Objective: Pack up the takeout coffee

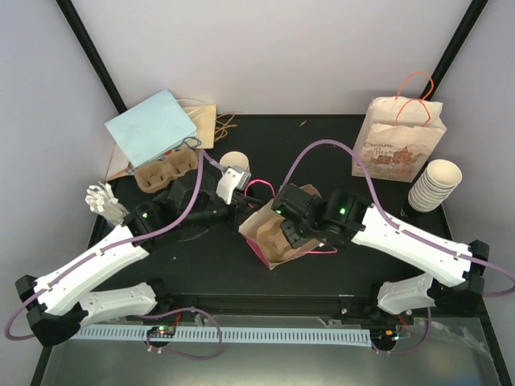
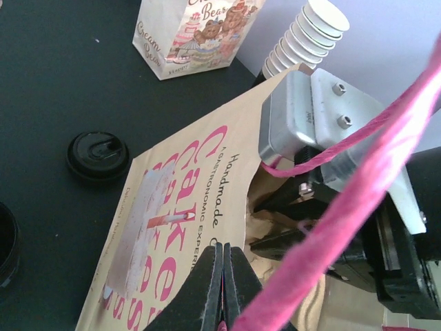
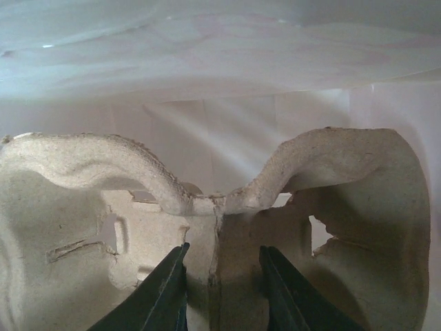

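Note:
A tan paper bag point(image 1: 269, 241) printed with pink "Cake" lettering point(image 2: 186, 207) stands upright in the middle of the table, mouth up. My left gripper point(image 2: 223, 249) is shut on the bag's pink rope handle point(image 2: 358, 172) at the mouth's edge point(image 1: 248, 215). My right gripper point(image 1: 288, 232) reaches into the bag. In the right wrist view its fingers point(image 3: 222, 276) are on either side of the middle rib of a moulded cardboard cup carrier point(image 3: 103, 200), which sits inside the bag's pale walls. No coffee cup is in the carrier's pockets.
At the back left are a blue bag point(image 1: 153, 129) and a second cup carrier point(image 1: 165, 170), with a paper cup point(image 1: 236, 165) beside them. A bear-print bag point(image 1: 398, 141) and a stack of cups point(image 1: 434, 185) stand at the back right. A black lid point(image 2: 98, 155) lies beside the bag.

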{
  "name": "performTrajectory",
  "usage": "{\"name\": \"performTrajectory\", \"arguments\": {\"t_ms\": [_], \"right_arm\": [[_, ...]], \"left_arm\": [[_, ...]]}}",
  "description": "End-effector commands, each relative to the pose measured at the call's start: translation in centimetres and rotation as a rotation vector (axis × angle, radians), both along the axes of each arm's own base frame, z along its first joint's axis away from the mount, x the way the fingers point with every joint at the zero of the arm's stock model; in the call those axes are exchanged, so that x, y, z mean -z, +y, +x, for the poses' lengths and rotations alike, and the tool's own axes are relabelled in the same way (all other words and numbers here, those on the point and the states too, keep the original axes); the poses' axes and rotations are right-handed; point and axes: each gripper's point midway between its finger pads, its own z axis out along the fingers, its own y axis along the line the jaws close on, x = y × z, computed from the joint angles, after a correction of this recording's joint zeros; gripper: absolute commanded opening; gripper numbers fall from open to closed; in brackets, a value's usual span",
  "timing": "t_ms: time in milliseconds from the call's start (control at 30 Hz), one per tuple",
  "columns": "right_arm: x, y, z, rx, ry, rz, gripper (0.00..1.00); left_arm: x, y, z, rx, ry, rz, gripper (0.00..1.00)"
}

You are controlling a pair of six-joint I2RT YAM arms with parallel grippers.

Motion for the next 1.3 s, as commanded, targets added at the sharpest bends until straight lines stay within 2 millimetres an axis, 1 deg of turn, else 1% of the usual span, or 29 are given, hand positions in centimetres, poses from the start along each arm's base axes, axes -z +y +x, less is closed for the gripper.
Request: {"name": "performTrajectory", "arguments": {"t_ms": [0,133,200,267,333,433,467,633,867,1067,1133,1267], "right_arm": [[0.2,0.6,0.3,-0.031,-0.033,-0.012,0.28],[1.1,0.7,0.5,-0.035,-0.043,-0.018,0.28],[1.2,0.3,0.8,-0.011,-0.065,-0.037,0.28],[0.8,-0.4,1.3,0.027,-0.100,-0.041,0.28],[-0.1,-0.8,1.7,0.053,-0.138,-0.021,0.28],[-1.3,-0.7,1.7,0.042,-0.168,0.044,0.29],[-1.3,-0.7,1.6,0.035,-0.167,0.050,0.29],[0.1,-0.5,1.2,0.005,-0.128,0.010,0.29],[2.0,0.2,0.6,-0.037,-0.065,-0.030,0.28],[3.3,0.7,-0.3,-0.082,-0.003,-0.059,0.28],[3.6,0.6,-0.5,-0.093,0.014,-0.073,0.28],[3.5,0.7,-0.4,-0.110,0.008,-0.081,0.28]], "left_arm": [[-1.4,-0.1,0.2,0.004,-0.016,-0.066,0.01],[-1.3,0.0,0.7,-0.012,-0.001,-0.069,0.01],[-1.2,0.0,0.9,-0.020,0.010,-0.064,0.02],[-0.9,0.1,1.3,-0.034,0.023,-0.052,0.02],[-0.8,0.1,1.6,-0.042,0.029,-0.042,0.01],[-0.8,0.0,1.8,-0.040,0.026,-0.042,0.02],[-0.9,0.0,1.9,-0.044,0.026,-0.043,0.01],[-0.7,-0.5,2.2,-0.037,0.037,-0.030,0.02],[-1.8,-1.0,1.9,0.002,0.000,-0.061,0.02],[-2.0,-1.2,1.8,0.018,-0.014,-0.062,0.02],[-2.1,-1.3,1.8,0.027,-0.018,-0.066,0.02],[-2.0,-1.5,1.6,0.041,-0.014,-0.068,0.01]]}}
